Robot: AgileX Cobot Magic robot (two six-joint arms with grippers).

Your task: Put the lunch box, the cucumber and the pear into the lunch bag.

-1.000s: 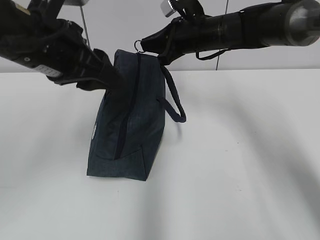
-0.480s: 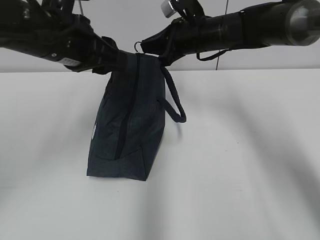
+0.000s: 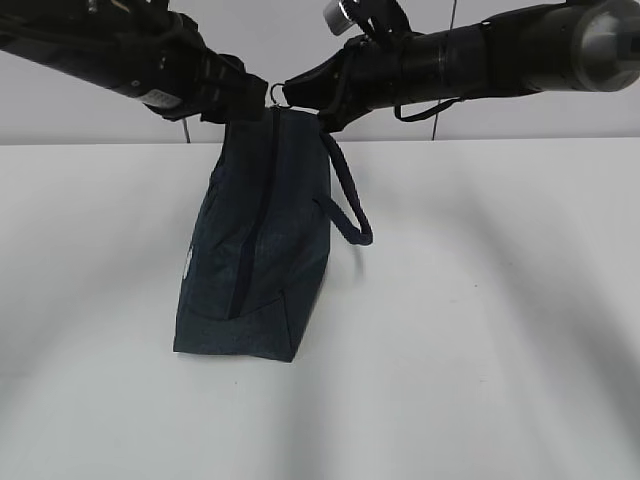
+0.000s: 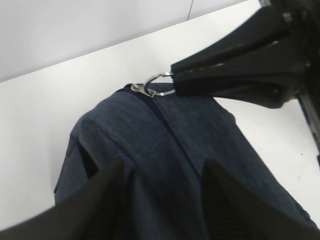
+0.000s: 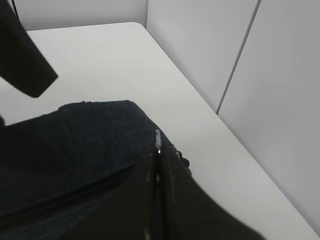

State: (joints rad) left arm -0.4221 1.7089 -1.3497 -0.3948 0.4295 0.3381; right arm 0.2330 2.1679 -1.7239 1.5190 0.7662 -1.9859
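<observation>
The dark navy lunch bag (image 3: 260, 250) stands on end on the white table (image 3: 480, 300), zipper closed, with one looped handle (image 3: 348, 205) hanging on its right. My right gripper (image 3: 292, 95) is shut on the metal ring pull (image 3: 277, 92) at the bag's top end. The ring (image 4: 156, 80) and the right gripper's fingertips (image 4: 200, 75) also show in the left wrist view. My left gripper (image 3: 250, 100) is open and close to the bag's top end (image 4: 165, 145). The lunch box, cucumber and pear are out of view.
A pale wall (image 3: 250, 40) with panel seams runs behind the table's far edge. In the right wrist view the table's edge (image 5: 210, 115) lies close to the bag (image 5: 75, 145).
My left arm has moved from the bag's left side to its top end, close to the ring pull. The right gripper and the bag have stayed put.
</observation>
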